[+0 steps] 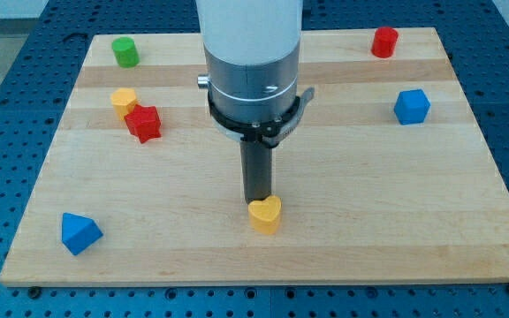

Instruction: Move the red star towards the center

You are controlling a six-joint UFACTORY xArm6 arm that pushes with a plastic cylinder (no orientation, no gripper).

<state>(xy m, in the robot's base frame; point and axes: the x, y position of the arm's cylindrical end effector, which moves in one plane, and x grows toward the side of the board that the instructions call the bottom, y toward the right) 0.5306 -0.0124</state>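
Note:
The red star [143, 123] lies on the wooden board [352, 221] at the view's left, touching a yellow block [124, 100] just above and left of it. My tip [256, 202] is near the board's lower middle, far to the right of and below the red star. The tip stands right behind a yellow heart block [265, 215] and seems to touch its top edge.
A green cylinder [125, 52] stands at the view's top left. A red cylinder [383, 41] stands at the top right. A blue cube [411, 107] lies at the right. A blue triangular block [80, 233] lies at the bottom left.

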